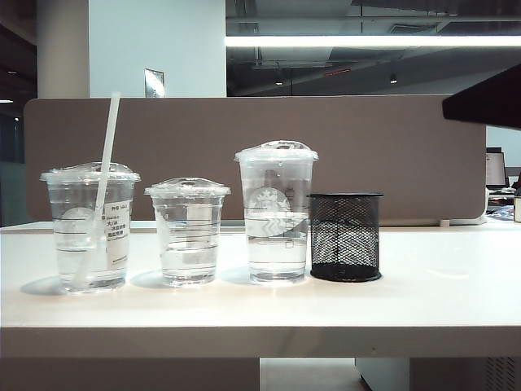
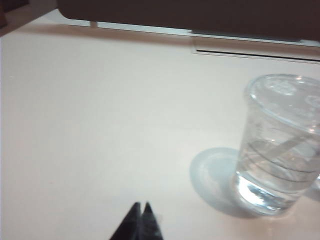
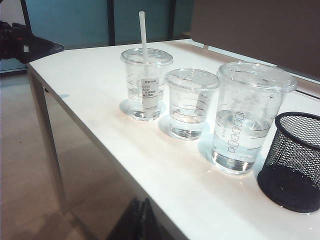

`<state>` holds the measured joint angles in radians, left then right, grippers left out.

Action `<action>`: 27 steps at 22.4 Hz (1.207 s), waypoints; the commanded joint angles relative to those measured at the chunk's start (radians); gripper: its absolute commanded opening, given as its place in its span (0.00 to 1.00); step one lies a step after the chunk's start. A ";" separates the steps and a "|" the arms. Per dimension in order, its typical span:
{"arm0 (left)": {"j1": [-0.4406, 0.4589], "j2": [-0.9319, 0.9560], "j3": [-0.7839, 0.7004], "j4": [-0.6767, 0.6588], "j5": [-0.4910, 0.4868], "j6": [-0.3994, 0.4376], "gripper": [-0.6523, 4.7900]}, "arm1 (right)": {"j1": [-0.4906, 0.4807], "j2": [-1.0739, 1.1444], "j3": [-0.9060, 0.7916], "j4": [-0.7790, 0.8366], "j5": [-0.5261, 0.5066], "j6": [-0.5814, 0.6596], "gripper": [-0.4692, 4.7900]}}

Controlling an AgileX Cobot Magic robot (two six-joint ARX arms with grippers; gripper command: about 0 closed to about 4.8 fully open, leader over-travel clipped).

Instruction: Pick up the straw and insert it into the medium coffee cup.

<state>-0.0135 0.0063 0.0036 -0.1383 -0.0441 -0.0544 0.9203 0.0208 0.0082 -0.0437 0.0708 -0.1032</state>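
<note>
The white straw [image 1: 107, 147] stands slanted in the medium coffee cup [image 1: 89, 228], the leftmost and widest of three clear cups, and rises well above its domed lid. The right wrist view shows the straw [image 3: 143, 35] upright in this stickered cup [image 3: 146, 82]. My left gripper [image 2: 140, 205] is shut on nothing, low over bare table, apart from a clear cup [image 2: 282, 145] with a pale slanted line in its water. My right gripper [image 3: 141, 202] is shut and empty, off the table's front edge. One gripper shows in the exterior view.
A shorter clear cup [image 1: 188, 232] stands in the middle and the tallest cup [image 1: 277, 216] to its right, both holding water. A black mesh pen holder [image 1: 345, 236] sits beside the tall cup. A brown partition runs behind the white table [image 1: 407, 301]. A dark shape [image 1: 488, 98] juts in at upper right.
</note>
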 commanded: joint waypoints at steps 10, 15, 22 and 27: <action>0.000 0.001 0.005 -0.048 0.021 0.028 0.11 | 0.001 0.001 -0.007 0.010 0.000 0.003 0.08; 0.000 0.001 0.005 -0.048 0.021 0.028 0.11 | 0.001 0.001 -0.007 0.010 0.000 0.003 0.08; 0.000 0.001 0.005 -0.047 0.021 0.028 0.11 | -0.245 -0.020 -0.008 -0.002 -0.040 0.003 0.08; 0.000 0.001 0.005 -0.048 0.021 0.028 0.11 | -0.593 -0.021 -0.008 -0.036 -0.153 0.043 0.08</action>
<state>-0.0139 0.0063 0.0067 -0.1757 -0.0269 -0.0303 0.3824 0.0013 0.0082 -0.0746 -0.0593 -0.0956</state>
